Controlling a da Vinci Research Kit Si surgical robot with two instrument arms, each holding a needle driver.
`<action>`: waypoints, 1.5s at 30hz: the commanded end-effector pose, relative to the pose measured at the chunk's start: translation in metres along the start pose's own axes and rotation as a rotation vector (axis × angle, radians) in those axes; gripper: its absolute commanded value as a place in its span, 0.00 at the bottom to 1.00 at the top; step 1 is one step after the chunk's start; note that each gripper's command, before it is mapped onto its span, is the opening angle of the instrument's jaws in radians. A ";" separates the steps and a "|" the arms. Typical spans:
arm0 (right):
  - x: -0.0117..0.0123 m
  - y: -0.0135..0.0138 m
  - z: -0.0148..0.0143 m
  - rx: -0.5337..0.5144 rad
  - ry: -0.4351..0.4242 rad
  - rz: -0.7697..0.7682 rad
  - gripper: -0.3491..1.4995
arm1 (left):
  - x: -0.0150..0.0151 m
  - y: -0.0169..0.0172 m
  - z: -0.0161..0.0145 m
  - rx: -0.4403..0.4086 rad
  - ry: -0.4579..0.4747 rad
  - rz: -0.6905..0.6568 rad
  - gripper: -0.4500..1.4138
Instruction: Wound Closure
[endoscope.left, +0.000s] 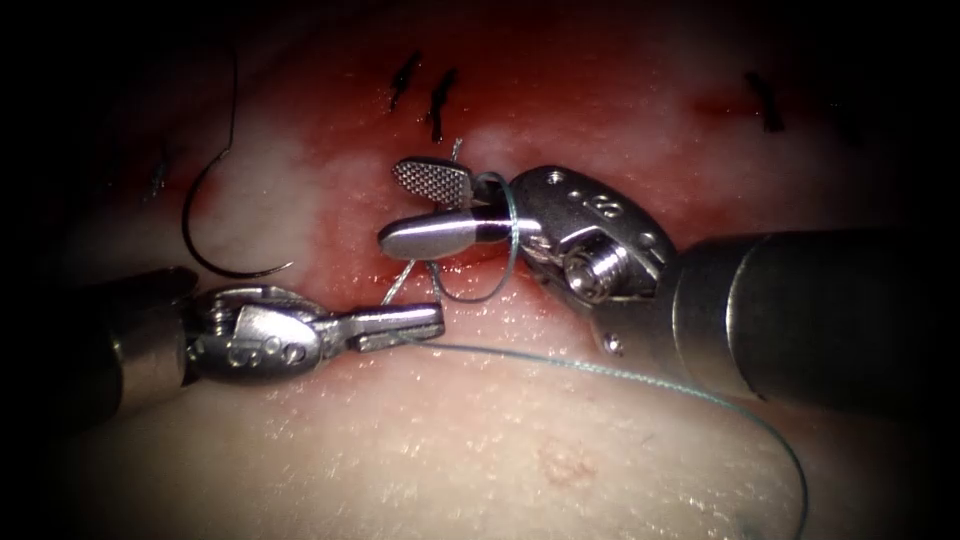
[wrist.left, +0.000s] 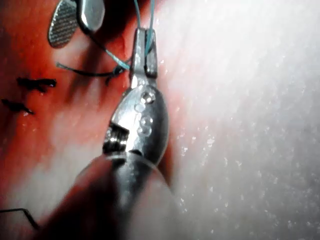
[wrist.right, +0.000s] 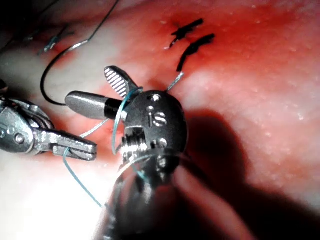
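My left tool (endoscope.left: 432, 322) comes in low from the left, shut on the teal thread (endoscope.left: 600, 372), which trails off to the lower right. The wrist view shows the same grip on the thread (wrist.left: 145, 47). My right tool (endoscope.left: 392, 205) reaches in from the right with its jaws open and nothing between them; a loop of thread (endoscope.left: 510, 235) wraps around behind the jaws, also seen close up (wrist.right: 117, 125). The curved needle (endoscope.left: 215, 225) lies free on the tissue at the left, held by neither tool. A short thread end (endoscope.left: 457, 150) sticks up by the upper jaw.
Dark finished stitches (endoscope.left: 438, 105) sit above the tools, with another (endoscope.left: 765, 100) at the upper right. Red fluid (endoscope.left: 350, 210) covers the tissue around the cut. Pale tissue (endoscope.left: 500, 470) spreads out in front.
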 end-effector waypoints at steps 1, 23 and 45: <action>-0.0007 0.0007 0.0009 -0.035 -0.010 0.040 0.71 | -0.0005 0.0001 0.0007 0.016 -0.022 0.001 0.00; -0.0040 0.0067 0.0008 -0.240 -0.086 0.352 0.91 | -0.0001 -0.0006 0.0020 0.019 -0.126 0.041 0.00; -0.0058 0.0099 0.0037 -0.389 -0.153 0.346 0.94 | -0.0003 0.0000 0.0018 -0.002 -0.114 0.047 0.00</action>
